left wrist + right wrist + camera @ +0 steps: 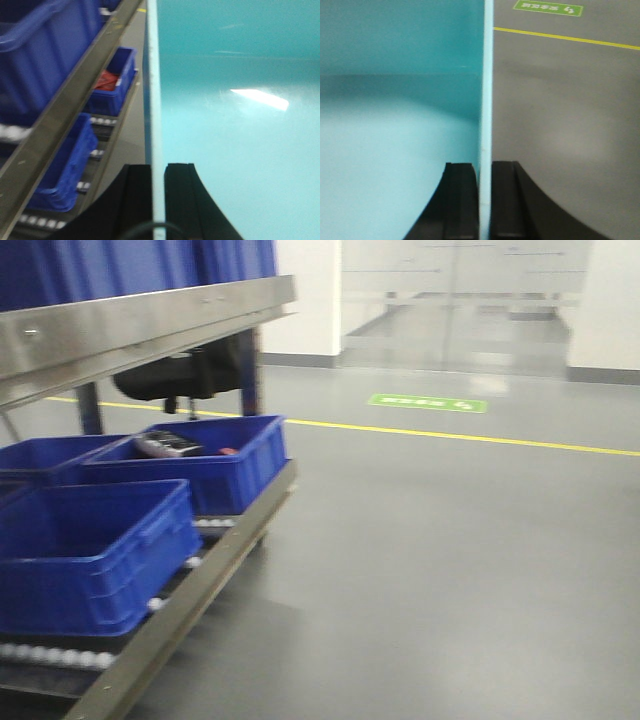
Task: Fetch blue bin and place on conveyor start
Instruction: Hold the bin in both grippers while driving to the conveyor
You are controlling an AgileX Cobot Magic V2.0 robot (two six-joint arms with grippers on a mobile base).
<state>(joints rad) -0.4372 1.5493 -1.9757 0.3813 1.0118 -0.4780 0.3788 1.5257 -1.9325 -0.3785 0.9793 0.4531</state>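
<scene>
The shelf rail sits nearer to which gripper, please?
Left. The left gripper clamps the bin wall facing the shelf rail; the right gripper clamps the opposite wall, bare floor beside it.

Royal-blue bins (95, 560) beneath steel rail (140, 325)

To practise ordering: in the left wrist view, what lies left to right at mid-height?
large dark blue crate → steel shelf rail → small dark blue crate holding a red item → grey floor → blue bin
</scene>
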